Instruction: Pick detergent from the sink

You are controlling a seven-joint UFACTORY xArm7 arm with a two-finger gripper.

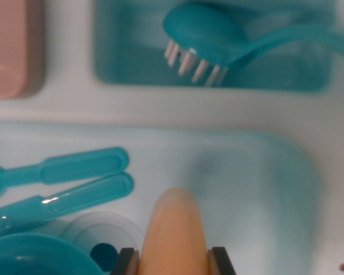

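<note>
Item one, bottom centre of the frame: the detergent, an orange rounded bottle, standing between the two dark fingers of the gripper; we read the fingers as pressed against its sides, pinching it. Item two, lower half of the frame: the sink, a pale basin with a teal tint, over which the bottle sits; we cannot tell whether its base touches the basin floor or hangs clear. Item three, left of the bottle: two teal handles, lying side by side and pointing toward the lower left. Item four, lower left corner: a teal bowl, cut by the frame edge, with a clear round piece just beside it. Item five, upper centre: a teal tray set in the counter, holding a teal brush with white bristles, its handle running to the upper right. Item six, upper left corner: a pink block, blurred, kind not told. Progress, in our judgement: the grasp looks made, which is the main part of the pick; what remains is to raise the bottle clear of the sink, past the handles and bowl close on its left.
</note>
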